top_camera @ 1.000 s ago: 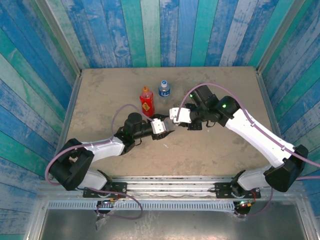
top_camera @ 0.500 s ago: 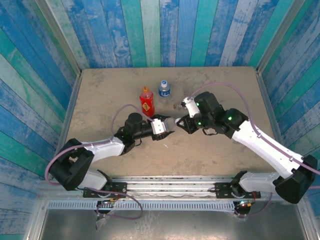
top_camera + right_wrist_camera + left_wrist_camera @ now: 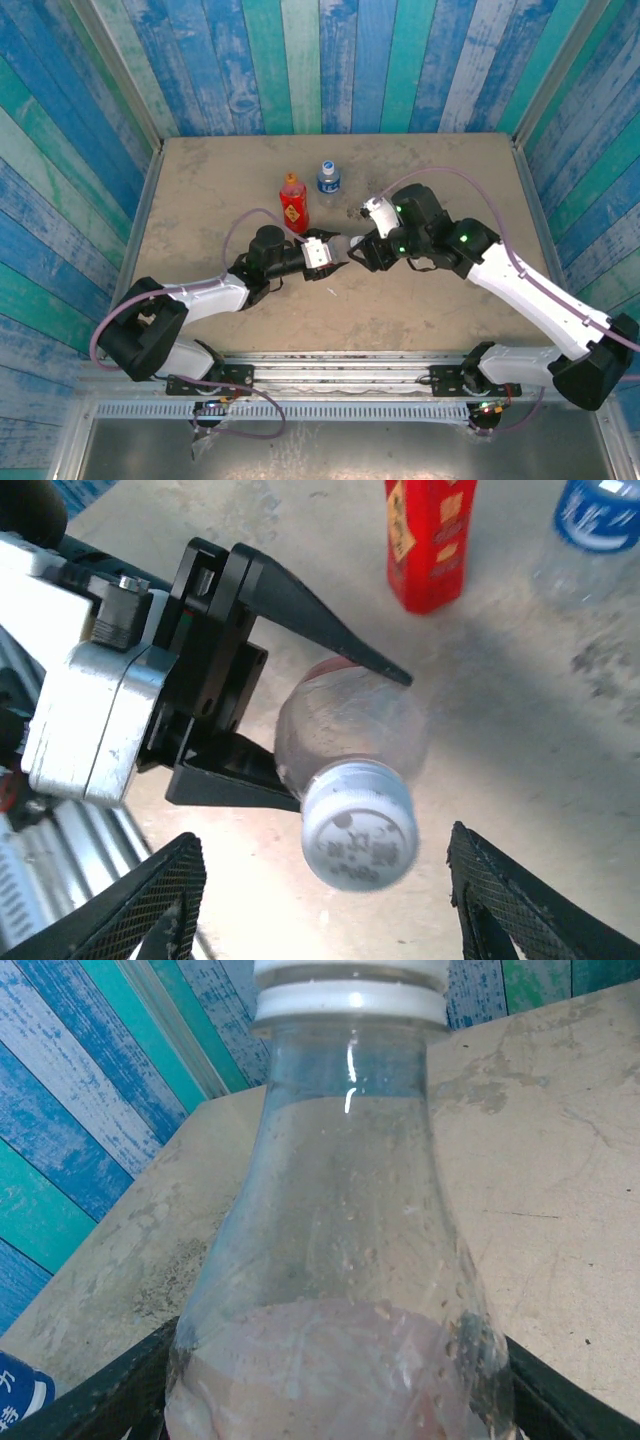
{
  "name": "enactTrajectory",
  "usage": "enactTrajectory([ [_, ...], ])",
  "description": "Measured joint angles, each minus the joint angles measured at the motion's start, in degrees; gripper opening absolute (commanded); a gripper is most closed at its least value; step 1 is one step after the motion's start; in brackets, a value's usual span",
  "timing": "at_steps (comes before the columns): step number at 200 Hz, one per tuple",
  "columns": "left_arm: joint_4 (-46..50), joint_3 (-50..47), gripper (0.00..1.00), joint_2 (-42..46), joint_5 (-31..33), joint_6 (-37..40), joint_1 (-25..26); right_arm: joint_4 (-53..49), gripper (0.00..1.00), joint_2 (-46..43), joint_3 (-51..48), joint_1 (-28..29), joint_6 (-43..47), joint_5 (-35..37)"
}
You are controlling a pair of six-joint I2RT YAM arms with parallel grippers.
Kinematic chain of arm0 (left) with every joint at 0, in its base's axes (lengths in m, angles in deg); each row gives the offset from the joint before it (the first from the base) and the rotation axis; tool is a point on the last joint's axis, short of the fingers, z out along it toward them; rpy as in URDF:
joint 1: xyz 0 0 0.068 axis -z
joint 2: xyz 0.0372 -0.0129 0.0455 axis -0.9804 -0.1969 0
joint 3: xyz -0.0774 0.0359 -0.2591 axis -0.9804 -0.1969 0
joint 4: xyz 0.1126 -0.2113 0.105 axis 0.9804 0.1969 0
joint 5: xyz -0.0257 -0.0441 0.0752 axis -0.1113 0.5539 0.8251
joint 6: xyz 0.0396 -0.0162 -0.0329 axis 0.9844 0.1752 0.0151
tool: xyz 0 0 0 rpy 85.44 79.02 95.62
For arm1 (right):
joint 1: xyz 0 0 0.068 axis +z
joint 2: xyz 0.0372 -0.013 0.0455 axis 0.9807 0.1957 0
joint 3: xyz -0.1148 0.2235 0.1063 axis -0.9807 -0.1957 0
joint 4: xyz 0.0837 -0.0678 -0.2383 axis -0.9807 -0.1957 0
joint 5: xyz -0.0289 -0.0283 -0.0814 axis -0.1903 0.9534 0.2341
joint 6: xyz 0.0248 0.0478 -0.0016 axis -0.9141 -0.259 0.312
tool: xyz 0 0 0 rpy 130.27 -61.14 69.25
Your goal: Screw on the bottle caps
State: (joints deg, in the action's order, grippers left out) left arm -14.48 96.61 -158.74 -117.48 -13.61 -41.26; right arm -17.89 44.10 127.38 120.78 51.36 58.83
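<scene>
Near the middle of the tabletop (image 3: pixel 430 310), the left gripper (image 3: pixel 334 253) is squeezing its jaws around the fat part of the clear bottle (image 3: pixel 340 1260). Its white cap (image 3: pixel 358 825) is pointing straight at the right gripper (image 3: pixel 322 840), whose jaws are standing wide on both sides of it, not touching. From above the cap is hard to make out. Low in the right wrist picture, it is sitting on the neck.
</scene>
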Motion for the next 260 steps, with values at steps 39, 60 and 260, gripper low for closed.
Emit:
enactTrajectory([
  [39, 0.0, 0.0, 0.69, 0.0, 0.0, 0.0, 0.0, -1.7, 0.67, -2.7, 2.3, -0.3, 15.7, 2.2],
  [60, 0.0, 0.0, 0.68, 0.0, 0.0, 0.0, 0.0, -4.5, 0.67, -1.9, 4.4, -0.4, 27.8, 2.1],
  [260, -0.6, -0.1, 0.86, 0.0, -1.3, 0.2, 0.0, -13.0, 0.22, 10.4, 11.4, -0.9, 56.2, -1.7],
])
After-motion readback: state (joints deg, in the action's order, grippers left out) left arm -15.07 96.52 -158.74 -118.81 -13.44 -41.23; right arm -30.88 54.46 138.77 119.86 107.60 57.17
